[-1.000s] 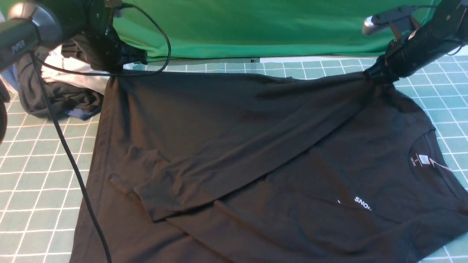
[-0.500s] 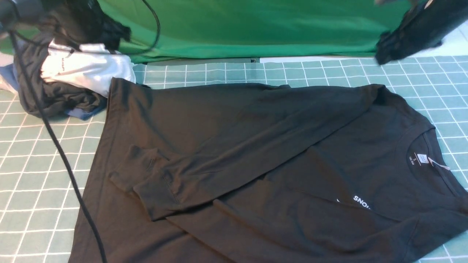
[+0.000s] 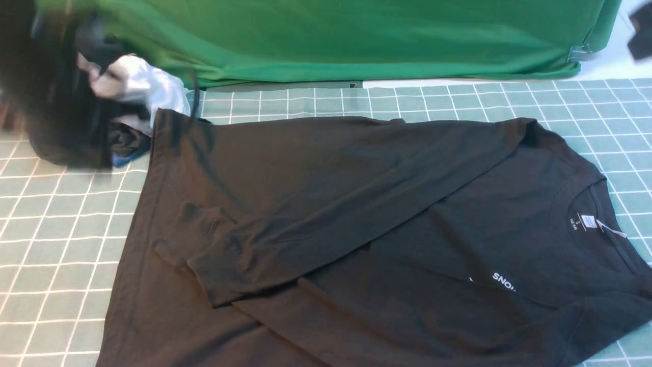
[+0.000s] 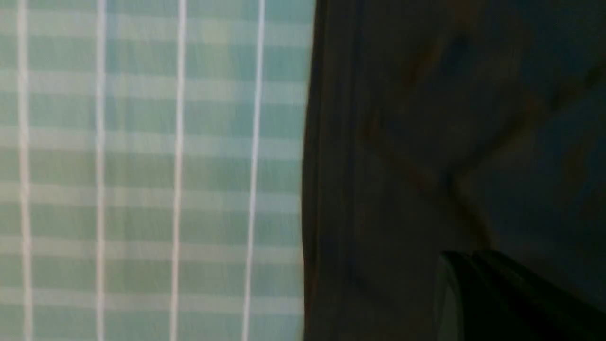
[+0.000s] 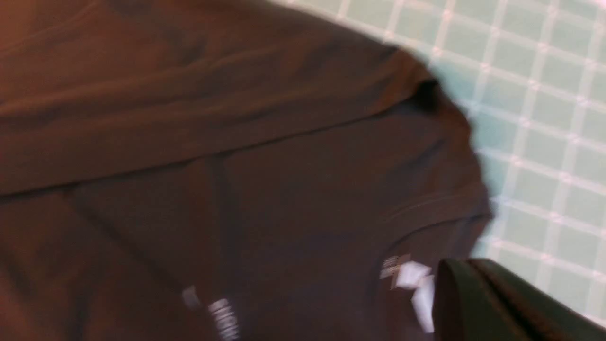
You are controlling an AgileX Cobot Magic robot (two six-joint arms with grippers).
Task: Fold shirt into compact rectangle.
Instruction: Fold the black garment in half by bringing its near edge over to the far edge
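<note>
The shirt (image 3: 356, 204) lies spread on the green gridded mat (image 3: 51, 229), filling the middle and right of the scene, its collar to the right and its hem to the left. One sleeve (image 3: 367, 188) is folded slantwise across the body, from the far right shoulder down to its cuff (image 3: 219, 275) near the left. The neck label (image 3: 588, 223) shows inside the collar, and only the start of the white lettering (image 3: 504, 283) peeks out beside a fold. The left arm (image 3: 56, 112) is a dark blur at the far left, over a pile with a white garment (image 3: 142, 84); the left gripper (image 4: 466, 270) has its jaws together, no cloth between them, above the shirt's edge. The right gripper (image 5: 466, 277) is likewise closed and empty, over the collar end, while the right arm (image 3: 643, 30) barely shows at the far right corner
</note>
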